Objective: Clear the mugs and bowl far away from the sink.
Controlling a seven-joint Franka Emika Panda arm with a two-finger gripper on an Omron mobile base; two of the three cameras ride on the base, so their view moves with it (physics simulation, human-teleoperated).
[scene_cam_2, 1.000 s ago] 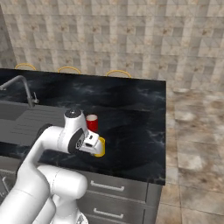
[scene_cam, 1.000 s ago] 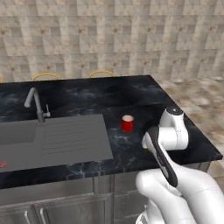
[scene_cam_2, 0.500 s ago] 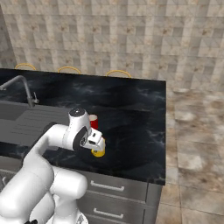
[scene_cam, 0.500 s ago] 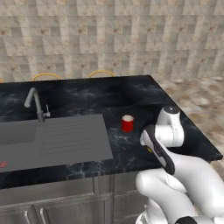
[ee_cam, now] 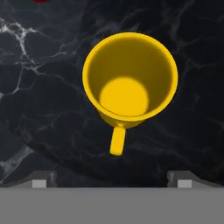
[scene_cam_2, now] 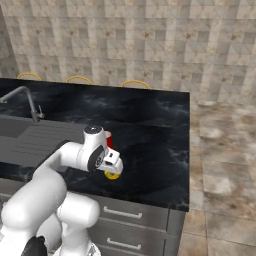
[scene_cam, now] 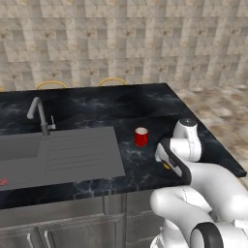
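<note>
Grey jaws: spread wide, one fingertip [ee_cam: 43,179] at each bottom corner of the hand view, clamped on nothing and touching nothing that can be seen.
Under the jaws: yellow mug [ee_cam: 130,78], upright and empty, mouth facing the camera, handle pointing back toward the fingertips.
Grip: none; mug framed between the tips but lying beyond them, apparently standing on its own.
Yellow mug's place: on the black marble surface [scene_cam: 97,109], close to its front edge, under the hand in the right base view [scene_cam_2: 112,174] and to the right of the sink [scene_cam: 58,155].
Red mug [scene_cam: 141,137]: upright on the same surface, just beside the ribbed drainboard, between the sink and the arm.
Faucet [scene_cam: 38,114]: at the back edge of the basin, far from the hand.
Done, as judged: nothing yet.
Left, as judged: yellow mug still to be picked up and moved farther from the sink; red mug too near the drainboard to count as cleared; nothing to be said of the bowl from these views.
</note>
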